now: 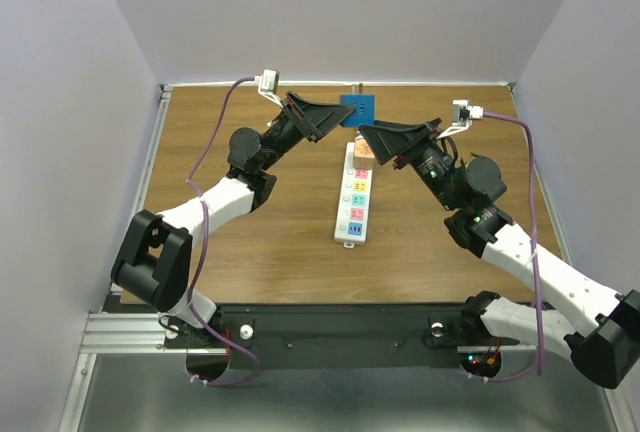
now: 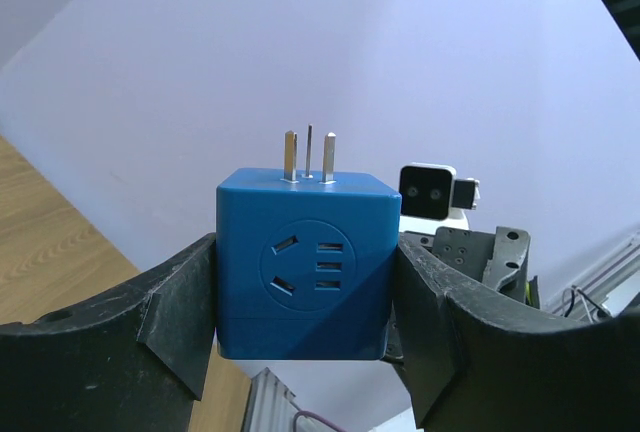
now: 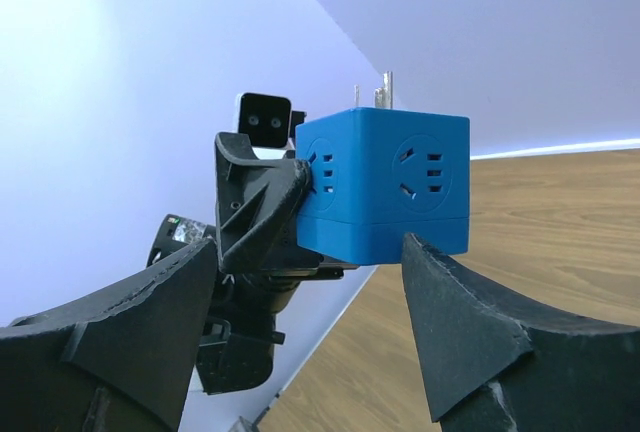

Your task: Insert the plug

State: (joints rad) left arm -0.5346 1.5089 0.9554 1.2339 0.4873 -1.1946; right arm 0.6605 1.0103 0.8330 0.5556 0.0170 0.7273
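The plug (image 2: 300,252) is a blue cube with sockets on its faces and metal prongs (image 2: 308,157) sticking out of the side facing the far wall. My left gripper (image 2: 305,272) is shut on it, one finger pressed on each side, holding it in the air above the far end of the white power strip (image 1: 353,197). From above, the plug (image 1: 357,109) sits at the tip of the left gripper (image 1: 330,120). My right gripper (image 3: 308,244) is open just short of the plug (image 3: 385,182), its right fingertip (image 3: 420,257) close under the cube's lower corner.
The power strip lies lengthwise mid-table with coloured socket panels; a tan block (image 1: 363,156) sits at its far end under the right gripper (image 1: 372,140). White walls enclose the wooden table (image 1: 250,242) on three sides. Purple cables trail from both wrists.
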